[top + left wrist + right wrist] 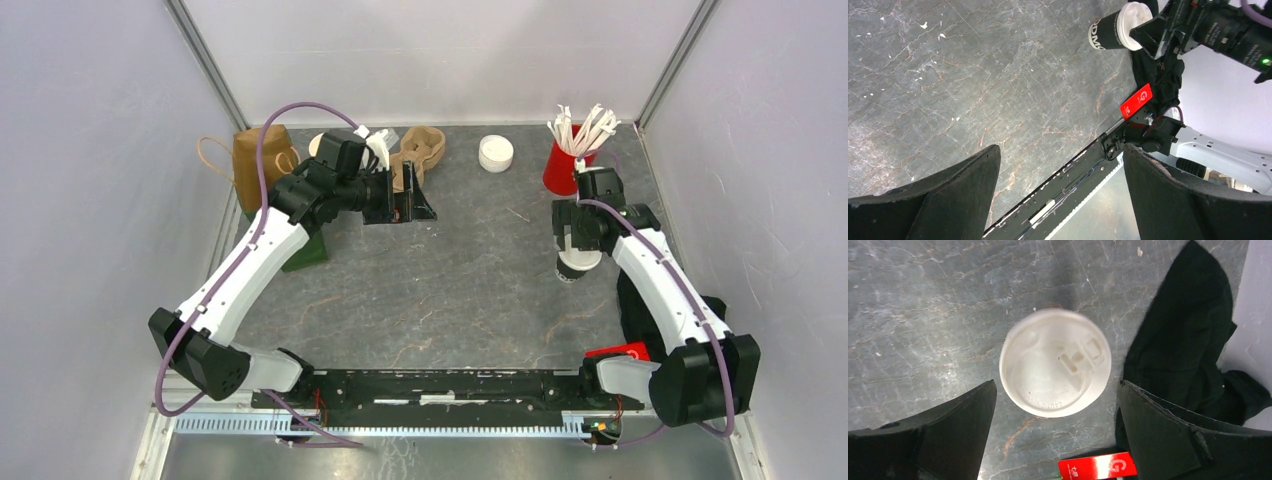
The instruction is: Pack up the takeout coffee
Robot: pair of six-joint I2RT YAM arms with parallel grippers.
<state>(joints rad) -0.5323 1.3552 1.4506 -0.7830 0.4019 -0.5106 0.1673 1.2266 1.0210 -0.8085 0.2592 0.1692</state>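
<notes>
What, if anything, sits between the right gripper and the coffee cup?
Nothing visible. The right gripper hangs open right above the coffee cup, its lid showing whole between the fingers. The black cloth lies off to the side.

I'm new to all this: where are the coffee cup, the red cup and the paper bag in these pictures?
coffee cup [1055, 362]: right wrist view, middle of its white lid.
red cup [560, 172]: top view, its red side wall.
paper bag [248, 160]: top view, its brown front face.

Top cam overhead; both wrist cams share takeout coffee [1055, 362], R closer.
</notes>
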